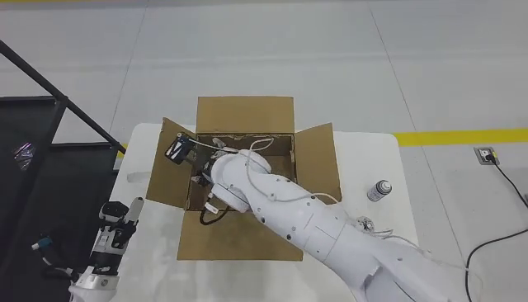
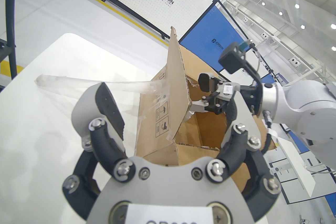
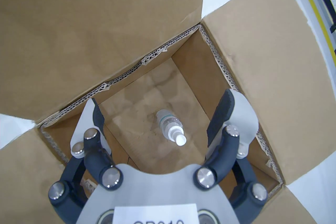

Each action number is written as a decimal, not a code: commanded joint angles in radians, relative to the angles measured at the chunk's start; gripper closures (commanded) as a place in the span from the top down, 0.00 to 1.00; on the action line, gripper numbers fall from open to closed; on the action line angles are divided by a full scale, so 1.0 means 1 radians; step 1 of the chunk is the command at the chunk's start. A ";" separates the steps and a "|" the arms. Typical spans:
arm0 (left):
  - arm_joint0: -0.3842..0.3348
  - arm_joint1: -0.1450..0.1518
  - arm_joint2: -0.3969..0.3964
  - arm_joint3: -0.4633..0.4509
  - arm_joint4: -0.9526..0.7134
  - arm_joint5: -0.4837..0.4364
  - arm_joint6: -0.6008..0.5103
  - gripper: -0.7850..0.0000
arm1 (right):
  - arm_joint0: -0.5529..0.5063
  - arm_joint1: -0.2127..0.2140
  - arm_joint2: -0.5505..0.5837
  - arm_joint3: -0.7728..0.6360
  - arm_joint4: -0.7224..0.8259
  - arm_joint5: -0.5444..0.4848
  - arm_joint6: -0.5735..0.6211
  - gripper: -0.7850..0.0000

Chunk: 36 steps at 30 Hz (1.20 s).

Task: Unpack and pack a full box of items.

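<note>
White table (image 1: pixel 371 158) carries the box (image 1: pixel 245 114); its spray bottle (image 3: pixel 168 123) stands upright.

Top camera: mounted high, facing down, fairly far. Takes in most of the worktop (image 1: pixel 375 166), with the open box (image 1: pixel 245 114) mid-frame.

Left wrist camera: low, near the worktop's left edge. Faces across at the box's outer wall and the right hand (image 2: pixel 203 93) above it.

Right wrist camera: close over the box mouth, facing straight down inside.

All three views share the box.
</note>
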 commanded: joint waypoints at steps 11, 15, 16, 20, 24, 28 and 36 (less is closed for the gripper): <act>0.000 0.000 0.000 0.000 0.000 0.000 0.000 1.00 | -0.815 0.309 0.724 -1.175 -0.351 -0.243 0.217 1.00; 0.000 0.000 0.000 0.000 0.000 0.000 0.000 1.00 | -1.044 0.339 0.983 -1.285 -0.302 -0.322 0.151 1.00; 0.000 0.000 0.000 0.000 0.000 0.000 0.000 1.00 | -1.103 0.346 1.059 -1.292 -0.277 -0.341 0.132 1.00; 0.000 0.000 0.000 0.000 0.000 0.000 0.000 1.00 | -1.236 0.360 1.243 -1.255 -0.194 -0.405 0.110 1.00; 0.000 0.000 0.000 0.000 0.000 0.000 0.000 1.00 | -1.294 0.370 1.363 -1.136 -0.155 -0.421 0.112 1.00; 0.000 0.000 0.000 0.000 0.000 0.000 0.000 1.00 | -1.283 0.376 1.366 -0.956 -0.081 -0.447 0.081 1.00; 0.000 0.000 0.000 0.000 0.000 0.000 0.000 1.00 | -1.132 0.385 1.260 -0.681 -0.085 -0.445 0.095 1.00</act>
